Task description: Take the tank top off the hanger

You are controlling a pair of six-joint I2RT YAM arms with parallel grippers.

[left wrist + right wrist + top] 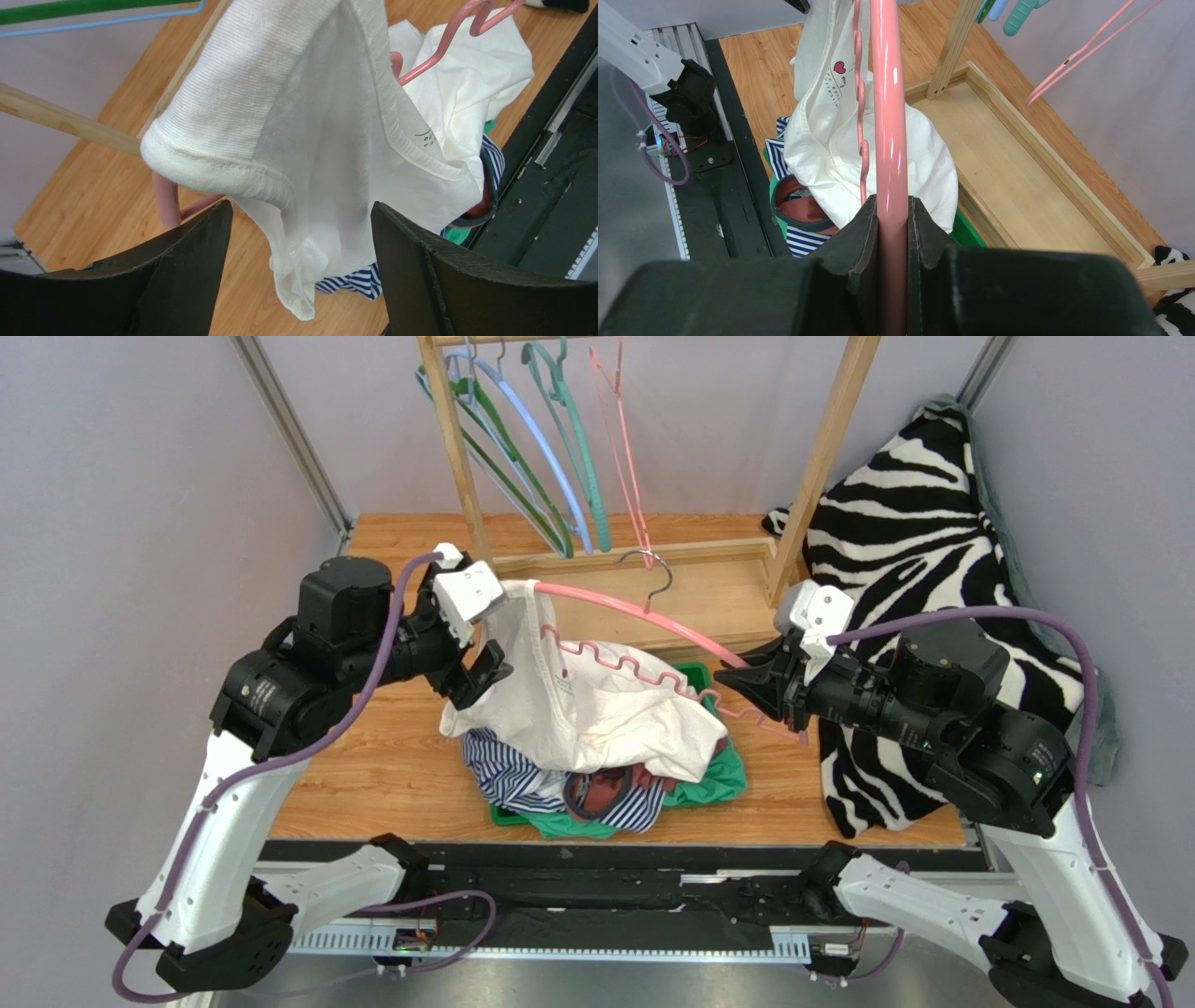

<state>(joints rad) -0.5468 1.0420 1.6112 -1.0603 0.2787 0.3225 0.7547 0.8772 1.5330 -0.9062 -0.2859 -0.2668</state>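
Hanger w/ top in R fingers

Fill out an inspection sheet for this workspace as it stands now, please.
Surface: wooden table, with a shallow wooden tray at the back.
Job's things: white tank top hangs by one strap on one end of the pink hanger. The hanger's other end is bare.
Clutter: striped garment and green garment piled under the top; zebra-print fabric at the right.
Grippers: left gripper open, with its fingers on either side of the hanging fabric. Right gripper shut on the hanger.
Cables: purple cables run along both arms.
Surroundings: wooden rack with spare hangers; grey walls.
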